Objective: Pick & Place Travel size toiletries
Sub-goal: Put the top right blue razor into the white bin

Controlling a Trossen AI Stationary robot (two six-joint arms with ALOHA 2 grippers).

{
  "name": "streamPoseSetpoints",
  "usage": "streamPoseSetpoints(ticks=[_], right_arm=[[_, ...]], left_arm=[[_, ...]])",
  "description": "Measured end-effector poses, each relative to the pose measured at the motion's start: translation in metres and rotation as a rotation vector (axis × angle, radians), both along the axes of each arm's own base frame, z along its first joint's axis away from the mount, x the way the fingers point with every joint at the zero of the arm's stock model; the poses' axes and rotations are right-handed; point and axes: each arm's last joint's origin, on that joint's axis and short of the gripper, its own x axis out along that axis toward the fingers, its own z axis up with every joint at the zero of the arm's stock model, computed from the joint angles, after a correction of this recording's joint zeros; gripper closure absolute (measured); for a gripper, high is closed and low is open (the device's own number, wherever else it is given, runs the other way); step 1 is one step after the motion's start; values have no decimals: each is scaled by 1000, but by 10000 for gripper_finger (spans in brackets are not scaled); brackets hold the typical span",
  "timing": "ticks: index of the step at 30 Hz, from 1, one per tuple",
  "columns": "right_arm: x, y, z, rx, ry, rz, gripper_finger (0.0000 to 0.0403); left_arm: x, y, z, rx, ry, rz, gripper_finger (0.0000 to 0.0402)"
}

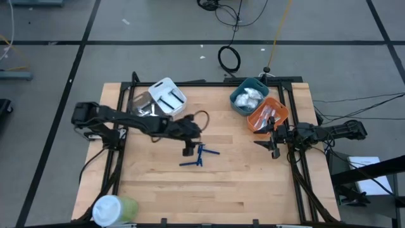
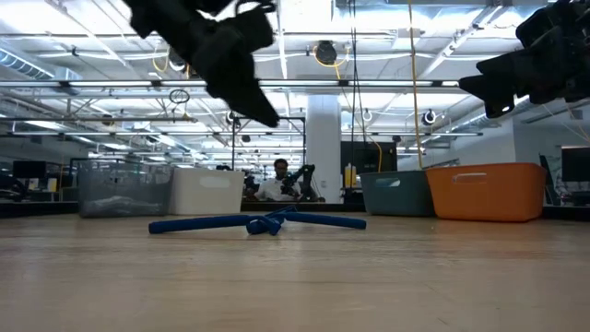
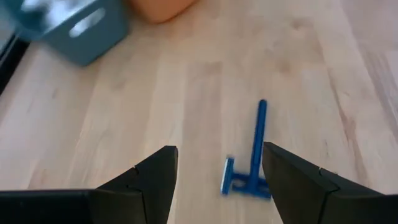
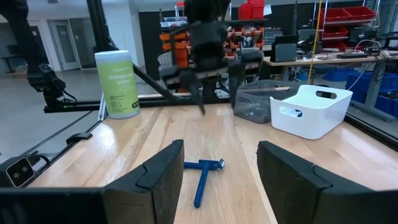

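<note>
On the wooden tabletop [image 1: 190,183], the dark blue sticks [image 1: 200,156] lie crossed in a small loose pile near the middle, flat on the wood. In the low view the pile [image 2: 263,222] rests on the tabletop with nothing touching it.

The left end effector [image 1: 188,151] hangs just beside the blue sticks, on the side toward the white bin [image 1: 167,95], raised above the wood. Its two dark fingers stand apart and hold nothing; in the left wrist view the sticks [image 3: 249,163] show between and just beyond the fingers [image 3: 158,180].

The right end effector [image 1: 274,151] waits well apart from the blue sticks, close to the orange bin [image 1: 268,115]. Its fingers are spread too, with nothing between them; its wrist view looks across the wood at the sticks [image 4: 202,174] past its own fingers [image 4: 163,174].

Beside the orange bin stands a teal bin [image 1: 249,95] holding white crinkly packets [image 1: 247,97]. A clear bin [image 1: 144,105] with silvery contents sits against the white bin. A green wipes canister with a white lid [image 1: 114,209] stands at a tabletop corner, far from the blue sticks.
</note>
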Motion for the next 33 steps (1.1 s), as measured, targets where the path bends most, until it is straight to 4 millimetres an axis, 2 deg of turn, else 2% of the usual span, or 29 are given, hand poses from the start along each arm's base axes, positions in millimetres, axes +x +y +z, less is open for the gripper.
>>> streamPoseSetpoints(ticks=[6,10,14,19,28,33], right_arm=[[0,0,0,0,-1,0,211],[0,0,0,1,-1,0,211],[0,0,0,0,-1,0,211],[0,0,0,0,0,0,211],[0,0,0,0,0,0,211],[0,0,0,0,-1,0,211]], left_arm=[[36,-7,-23,35,36,-180,170],[52,-5,-46,26,51,-214,170],[57,-5,-67,35,109,-239,170],[57,-7,-83,-8,159,-281,170],[58,-6,-88,-18,173,-267,172],[58,-5,-88,-17,176,-255,209]])
